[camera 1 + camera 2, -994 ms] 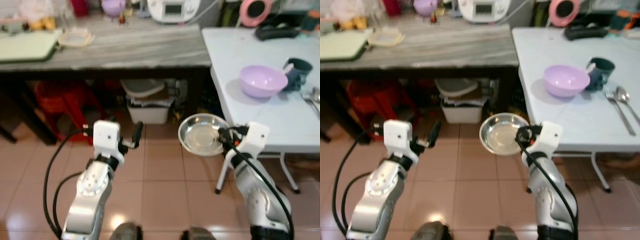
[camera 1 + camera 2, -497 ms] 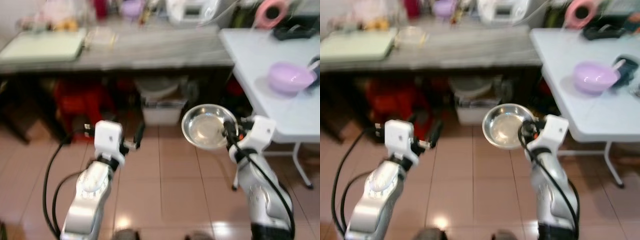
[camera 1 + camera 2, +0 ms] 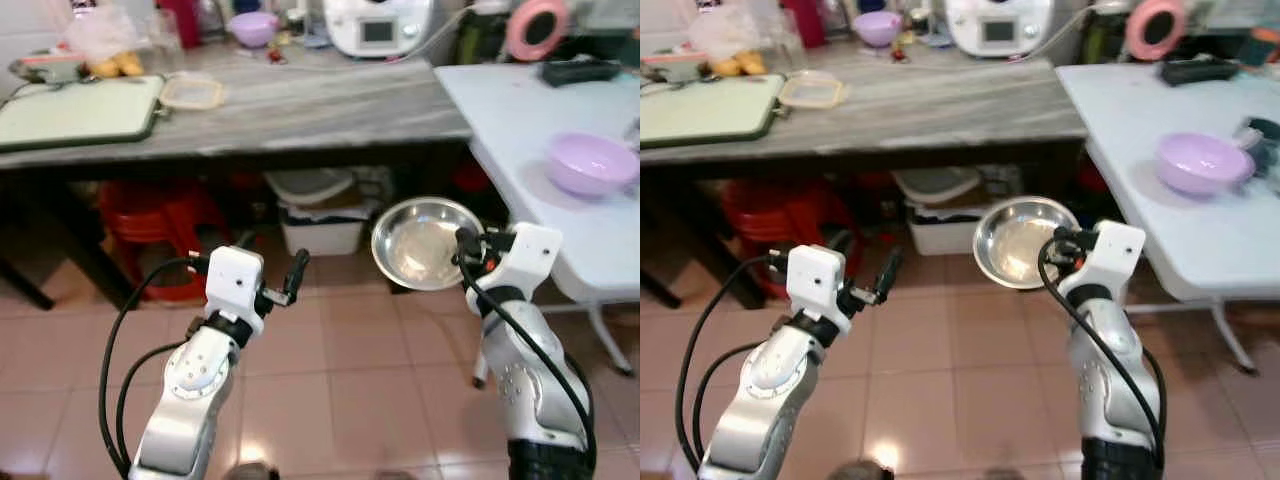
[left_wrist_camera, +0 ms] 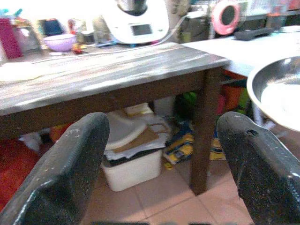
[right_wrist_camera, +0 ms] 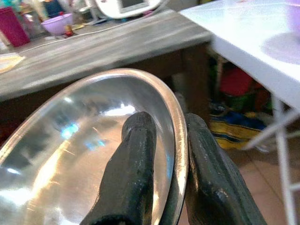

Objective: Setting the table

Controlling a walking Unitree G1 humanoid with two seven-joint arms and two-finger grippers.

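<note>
A shiny steel bowl [image 3: 424, 243] hangs in the air over the tiled floor, tilted toward me, with my right gripper [image 3: 466, 248] shut on its rim; the right wrist view shows the rim [image 5: 176, 136] pinched between the two black fingers. My left gripper [image 3: 285, 282] is held out low in front, open and with nothing in it. The white table [image 3: 520, 110] stands to the right with a lilac bowl [image 3: 591, 164] on it. A second lilac bowl [image 3: 252, 27] sits far back on the grey counter [image 3: 300, 100].
The counter carries a green board [image 3: 75, 110], a lidded container [image 3: 192, 92] and a white appliance [image 3: 378, 22]. Under it are red stools [image 3: 150, 220] and a white bin [image 3: 322, 225]. A pink round thing [image 3: 536, 28] and a dark object [image 3: 583, 68] sit at the table's back.
The whole view has shifted as the camera moved, so the table sits further right and the counter is more central. The steel bowl stays in my right gripper.
</note>
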